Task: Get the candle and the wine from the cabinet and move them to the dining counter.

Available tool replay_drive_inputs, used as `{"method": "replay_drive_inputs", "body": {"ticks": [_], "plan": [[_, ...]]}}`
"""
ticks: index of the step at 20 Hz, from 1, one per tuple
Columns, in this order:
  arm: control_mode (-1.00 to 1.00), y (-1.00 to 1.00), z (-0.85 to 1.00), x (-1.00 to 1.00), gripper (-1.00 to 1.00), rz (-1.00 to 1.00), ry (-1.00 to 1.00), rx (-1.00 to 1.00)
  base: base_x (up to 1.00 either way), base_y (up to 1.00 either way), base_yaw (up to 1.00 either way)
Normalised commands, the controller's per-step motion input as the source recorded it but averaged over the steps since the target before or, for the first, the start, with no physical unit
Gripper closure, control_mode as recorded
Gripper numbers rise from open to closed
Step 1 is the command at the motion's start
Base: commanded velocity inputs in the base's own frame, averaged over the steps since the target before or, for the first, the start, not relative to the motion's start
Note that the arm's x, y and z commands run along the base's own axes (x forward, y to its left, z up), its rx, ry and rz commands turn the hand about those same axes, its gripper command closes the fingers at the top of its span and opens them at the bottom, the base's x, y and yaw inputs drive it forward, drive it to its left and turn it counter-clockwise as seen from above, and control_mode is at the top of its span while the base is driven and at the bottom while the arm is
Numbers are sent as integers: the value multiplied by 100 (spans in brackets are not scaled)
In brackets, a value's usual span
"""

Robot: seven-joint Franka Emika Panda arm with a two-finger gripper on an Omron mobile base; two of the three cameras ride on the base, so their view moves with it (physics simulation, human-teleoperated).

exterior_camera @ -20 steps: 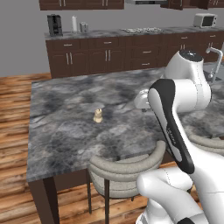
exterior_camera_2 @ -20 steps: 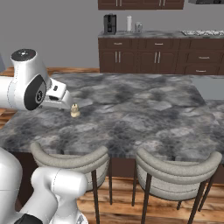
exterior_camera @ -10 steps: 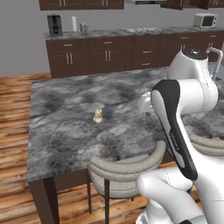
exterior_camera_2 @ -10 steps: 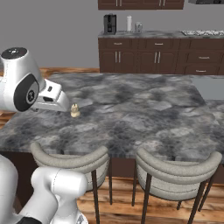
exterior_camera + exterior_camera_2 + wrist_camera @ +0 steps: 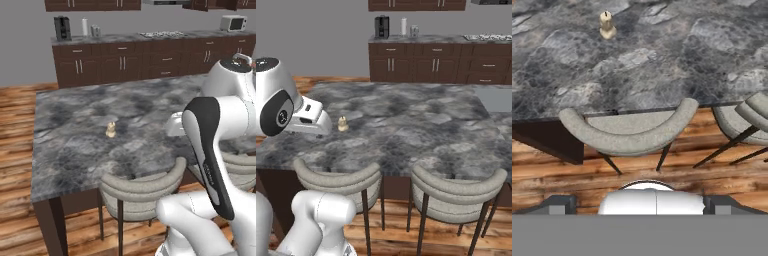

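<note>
On the dining counter point(image 5: 75, 145), ahead of the pincer (grip state unclear), the candle point(image 5: 111, 130) looks light, waxy; take its squat base.

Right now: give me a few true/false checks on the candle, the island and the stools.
1. The candle stands upright on the dining counter. True.
2. The wine bottle stands beside the candle. False: the candle stands alone there.
3. The gripper is closed on the candle. False: the candle stands free on the stone.
4. A grey stool is tucked at the near edge. True.
5. A microwave sits on the back counter. True.
</note>
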Motion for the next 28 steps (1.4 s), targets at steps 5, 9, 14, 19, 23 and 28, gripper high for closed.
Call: {"method": "replay_drive_inputs", "body": {"ticks": [5,9,14,19,23,28], "plan": [[100,0,0,0,-100,0,0,0,-92,49,0],[100,0,0,0,-100,0,0,0,-45,100,7],[100,0,0,0,-100,0,0,0,1,100,12],[100,0,0,0,-100,0,0,0,7,100,9],[100,0,0,0,-100,0,0,0,54,100,3],[100,0,0,0,-100,0,0,0,100,100,0]]}}
